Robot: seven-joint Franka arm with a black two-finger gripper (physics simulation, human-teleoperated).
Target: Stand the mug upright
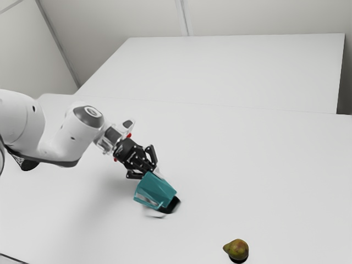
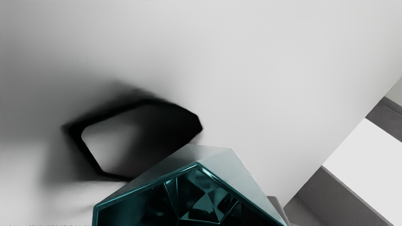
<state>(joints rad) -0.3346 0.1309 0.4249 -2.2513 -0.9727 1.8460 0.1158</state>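
- The mug was tilted over, not upright, at the gripper's end, its open mouth turned toward the hand's camera.
- The gripper reached down to the mug and was holding it.
- A dark shadow fell on the table beside the mug; whether the mug touched the table was unclear.
- The pear sat on the table, farther than the mug from the table's far edge in the exterior view.
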